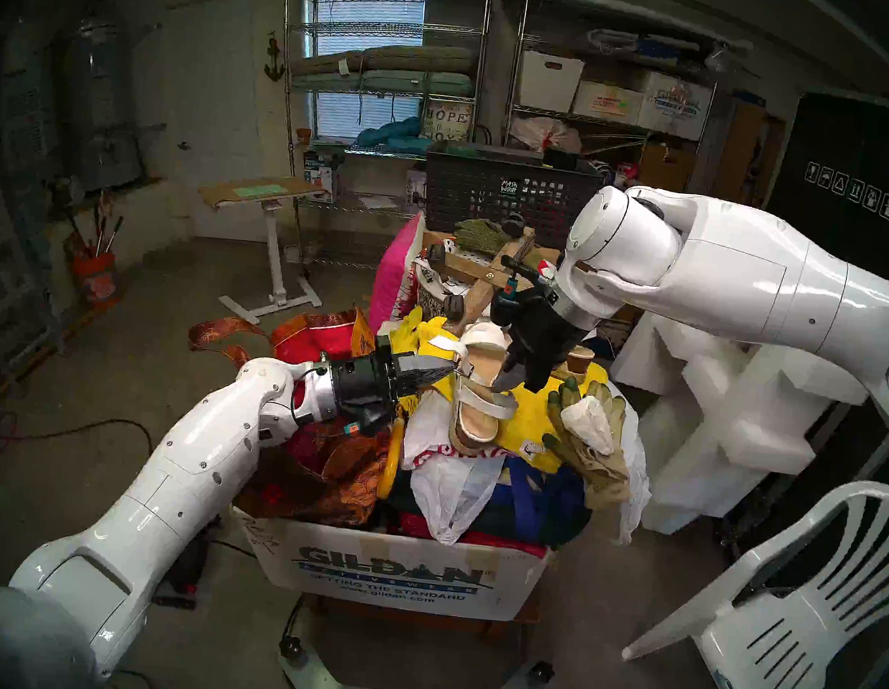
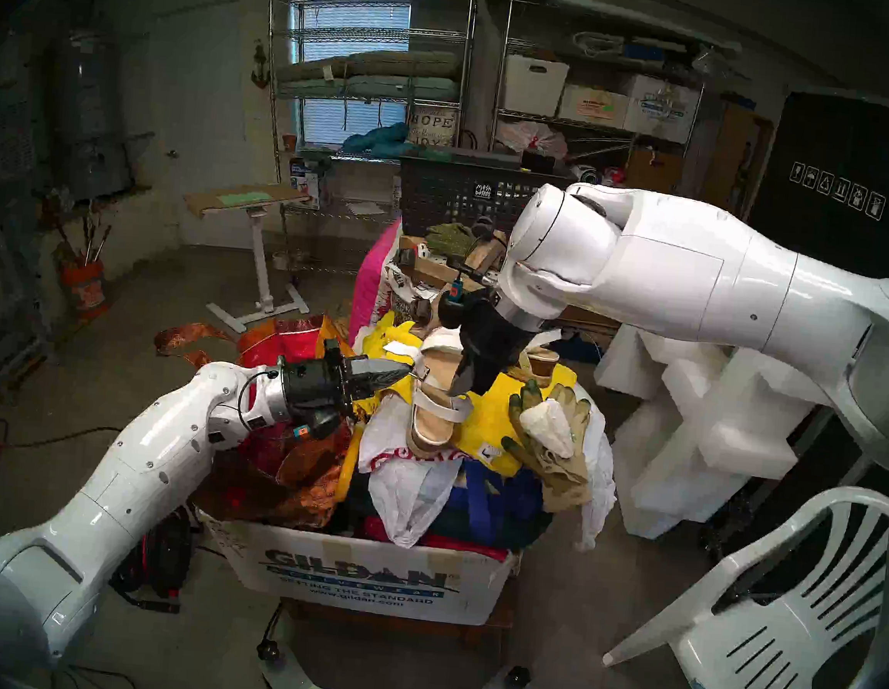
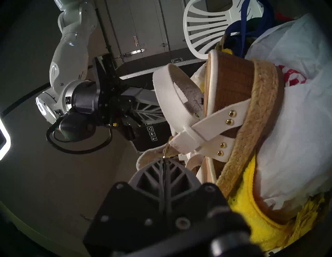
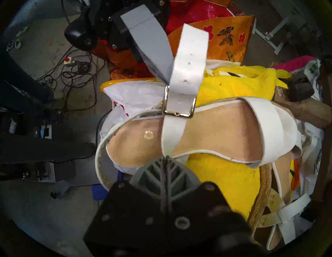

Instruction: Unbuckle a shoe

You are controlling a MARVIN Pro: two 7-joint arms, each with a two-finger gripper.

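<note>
Nearest the robot: cardboard box [image 1: 390, 572] printed GILDAN, heaped over its rim with fabric and bags.

On top of the heap, middle: sandal [image 1: 478, 419], white straps, tan footbed, jute sole. It lies on a yellow cloth [image 1: 532, 424] and a white plastic bag [image 1: 451, 486], with its toe band toward the far side.

- Left claw [image 1: 450, 371]: roughly level, coming in from the left. Its fingers are pressed together on the edge of the gold buckle [image 4: 177, 102] at the sandal's side.
- Right claw [image 1: 505, 387]: pointing steeply down over the footbed. Its fingers are closed, pinching the ankle strap [image 4: 170, 136] on the side opposite the buckle.
- Strap's free end [image 4: 188, 53]: threaded through the buckle and standing clear beyond it.

Just right of the sandal: a pair of work gloves [image 1: 594, 440], and a twin sandal [image 4: 269, 206] on its side.

Farther right: white plastic chair [image 1: 810, 609] and foam blocks [image 1: 720, 413].

Behind the heap: black mesh basket [image 1: 498, 196].

Against the back wall: wire shelves [image 1: 381, 62].
</note>
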